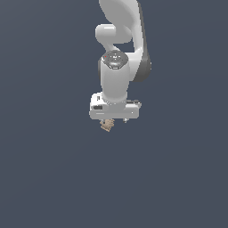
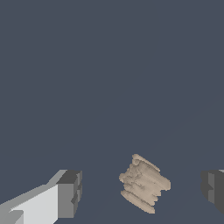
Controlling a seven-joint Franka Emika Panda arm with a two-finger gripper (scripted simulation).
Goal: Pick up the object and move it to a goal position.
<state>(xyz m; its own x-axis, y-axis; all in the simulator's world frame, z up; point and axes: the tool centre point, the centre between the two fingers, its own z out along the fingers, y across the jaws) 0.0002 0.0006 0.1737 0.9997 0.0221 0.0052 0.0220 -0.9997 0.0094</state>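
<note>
The object [image 2: 144, 183] is a small tan-brown lumpy block with ridged layers. In the wrist view it lies between my two fingertips, with clear gaps on both sides, closer to the one at the picture's right edge. My gripper [image 2: 142, 194] is open, its fingers [image 2: 70, 194] spread much wider than the block. In the exterior view the object [image 1: 107, 125] peeks out just below the white hand of the arm, and my gripper [image 1: 114, 121] is mostly hidden behind that hand.
A plain dark grey-blue surface [image 1: 53, 178] fills both views. The white arm [image 1: 116, 75] hangs down from the top of the exterior view.
</note>
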